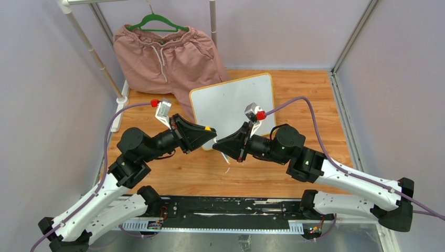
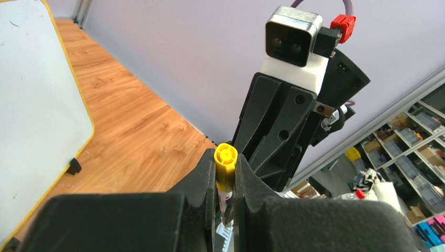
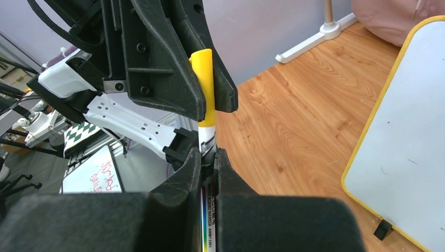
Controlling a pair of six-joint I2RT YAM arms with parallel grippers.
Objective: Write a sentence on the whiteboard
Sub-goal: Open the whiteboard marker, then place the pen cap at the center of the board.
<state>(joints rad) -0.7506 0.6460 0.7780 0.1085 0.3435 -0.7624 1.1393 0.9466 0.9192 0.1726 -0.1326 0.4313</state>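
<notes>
Left tool (image 2: 226,181) grips the yellow cap (image 2: 225,160), right tool (image 3: 209,160) the marker barrel (image 3: 208,137); cap on, whiteboard (image 1: 231,105) blank, nothing written.

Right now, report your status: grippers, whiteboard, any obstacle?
Left gripper shut on yellow cap. Right gripper shut on marker barrel. Whiteboard standing, no sentence yet. Nothing blocks it.

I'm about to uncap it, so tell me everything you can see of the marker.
The marker has a white barrel with black print and a coloured stripe, and a yellow cap, ribbed at its end, seated on it. It is held above the wooden table, by the near edge of the whiteboard. The left gripper is shut on the cap; the right gripper is shut on the barrel.
</notes>
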